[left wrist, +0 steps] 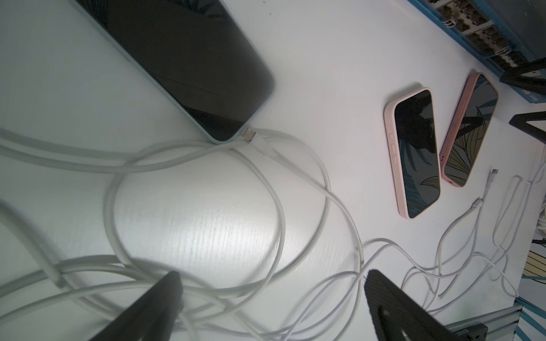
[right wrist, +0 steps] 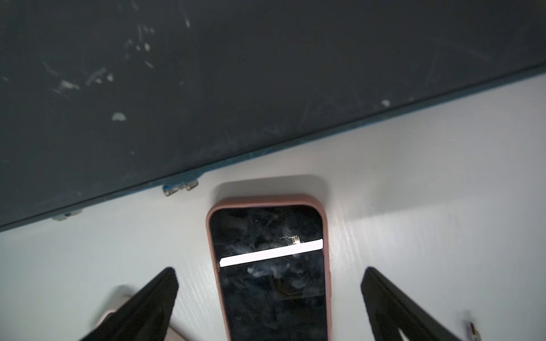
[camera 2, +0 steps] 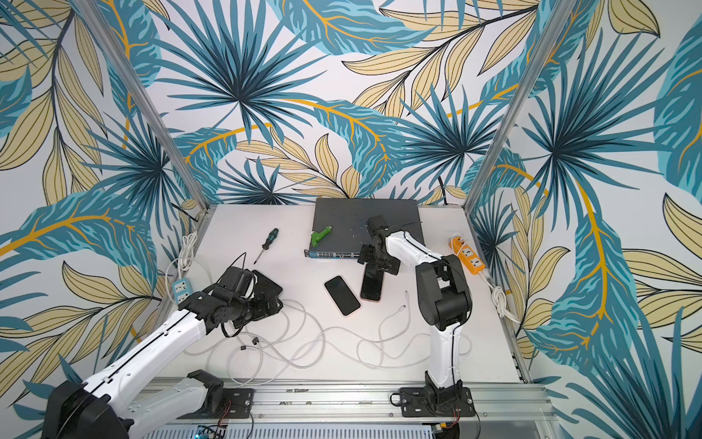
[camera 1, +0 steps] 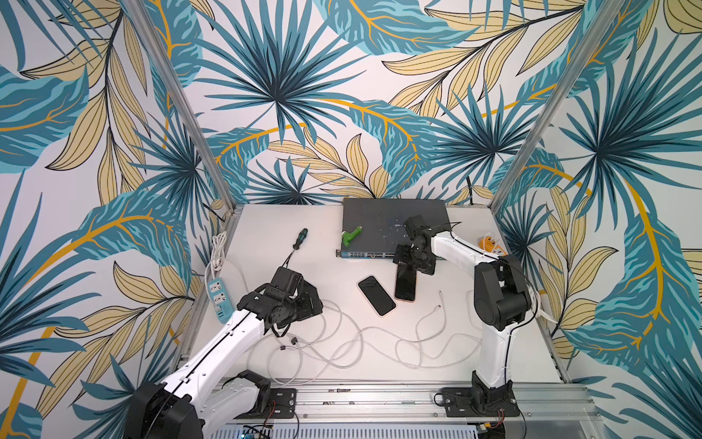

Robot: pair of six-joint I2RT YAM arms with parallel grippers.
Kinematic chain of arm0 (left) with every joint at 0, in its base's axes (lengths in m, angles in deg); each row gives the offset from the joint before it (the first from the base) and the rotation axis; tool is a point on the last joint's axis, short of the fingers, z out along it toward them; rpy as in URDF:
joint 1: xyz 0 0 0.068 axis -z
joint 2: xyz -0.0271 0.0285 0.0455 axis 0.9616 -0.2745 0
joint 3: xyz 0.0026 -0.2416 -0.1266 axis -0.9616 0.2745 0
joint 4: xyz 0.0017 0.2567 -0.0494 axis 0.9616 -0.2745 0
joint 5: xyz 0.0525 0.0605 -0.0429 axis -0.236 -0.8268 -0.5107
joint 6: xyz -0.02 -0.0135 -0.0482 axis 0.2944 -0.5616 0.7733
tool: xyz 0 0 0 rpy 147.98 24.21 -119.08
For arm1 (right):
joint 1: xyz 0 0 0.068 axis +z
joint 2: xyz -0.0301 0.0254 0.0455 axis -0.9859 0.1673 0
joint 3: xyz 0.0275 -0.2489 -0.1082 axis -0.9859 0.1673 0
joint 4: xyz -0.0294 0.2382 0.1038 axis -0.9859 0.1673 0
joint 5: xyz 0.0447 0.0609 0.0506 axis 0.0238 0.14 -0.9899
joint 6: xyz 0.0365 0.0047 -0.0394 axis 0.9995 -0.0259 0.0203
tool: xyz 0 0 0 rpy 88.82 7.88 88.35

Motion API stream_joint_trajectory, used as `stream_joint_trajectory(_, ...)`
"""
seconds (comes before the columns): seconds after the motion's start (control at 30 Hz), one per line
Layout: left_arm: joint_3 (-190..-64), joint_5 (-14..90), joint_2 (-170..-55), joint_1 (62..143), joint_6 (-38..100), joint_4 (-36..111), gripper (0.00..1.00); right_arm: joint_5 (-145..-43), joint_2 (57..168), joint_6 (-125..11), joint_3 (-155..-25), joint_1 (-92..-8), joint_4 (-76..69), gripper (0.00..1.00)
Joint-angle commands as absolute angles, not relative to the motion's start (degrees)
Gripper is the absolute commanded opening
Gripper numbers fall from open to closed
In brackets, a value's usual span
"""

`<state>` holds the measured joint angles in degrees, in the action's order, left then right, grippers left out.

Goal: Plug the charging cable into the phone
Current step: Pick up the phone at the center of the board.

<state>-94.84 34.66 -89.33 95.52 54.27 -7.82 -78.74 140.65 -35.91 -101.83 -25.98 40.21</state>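
Both pairs of jaws are spread wide and gripping nothing. Over on the right, the right gripper (right wrist: 269, 270) hangs above a pink-cased phone (right wrist: 267, 295), one finger on each side, neither touching the case. That phone lies screen up just off table centre, toward 1 o'clock. Its far end is close to the front edge of the network switch (camera 1: 391, 224) at 12 o'clock. A second pink phone (camera 1: 377, 295) lies just beside it at its 8 o'clock, angled, the two near ends close together.

Out at 3 o'clock from the pair, the loose plug (camera 1: 439, 307) of a charging cable (camera 1: 418, 330) rests on the table, apart from both phones.

Now the left side: the left gripper (left wrist: 271, 274) hovers over a tangle of white cables (left wrist: 110, 206) around 8 o'clock, fingers above the loops. Beneath that arm lies a blue-cased phone (left wrist: 183, 59). A cable connector (left wrist: 249, 134) sits right at the phone's end with its metal tip showing; whether it is seated I cannot tell.

Further out:
- a screwdriver (camera 1: 300, 239) at 11 o'clock
- a green plastic piece (camera 1: 352, 235) on top of the switch
- a blue power strip (camera 1: 220, 298) on the 9 o'clock edge
- an orange power strip (camera 2: 469, 256) at 2 o'clock
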Motion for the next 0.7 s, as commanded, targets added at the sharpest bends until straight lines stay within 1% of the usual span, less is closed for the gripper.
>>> stream_joint_trajectory(0.0, -94.3, 33.7, -89.0, 95.7, 53.8, -8.8, 1.0, -79.9, 143.7, -36.7, -103.7, -25.1, 44.6, 1.0)
stream_joint_trajectory(0.2, -93.8, 33.5, -89.1, 95.7, 53.7, -8.6, 1.0, -79.8, 146.3, -36.9, -104.4, -24.0, 48.3, 1.0)
stream_joint_trajectory(0.37, -94.8, 31.3, -89.1, 95.7, 52.8, -10.8, 1.0, -79.4, 148.2, -38.6, -105.0, -23.8, 50.8, 1.0)
stream_joint_trajectory(0.47, -95.4, 31.7, -89.3, 95.7, 52.2, -11.4, 1.0, -78.6, 149.7, -39.5, -106.2, -23.9, 52.1, 0.94)
stream_joint_trajectory(0.53, -95.5, 32.3, -89.4, 95.7, 52.1, -11.2, 1.0, -78.0, 150.3, -39.9, -106.7, -23.8, 52.3, 0.92)
stream_joint_trajectory(0.67, -95.3, 34.0, -89.5, 95.7, 51.7, -10.6, 1.0, -79.0, 150.5, -41.2, -107.3, -23.9, 51.1, 0.75)
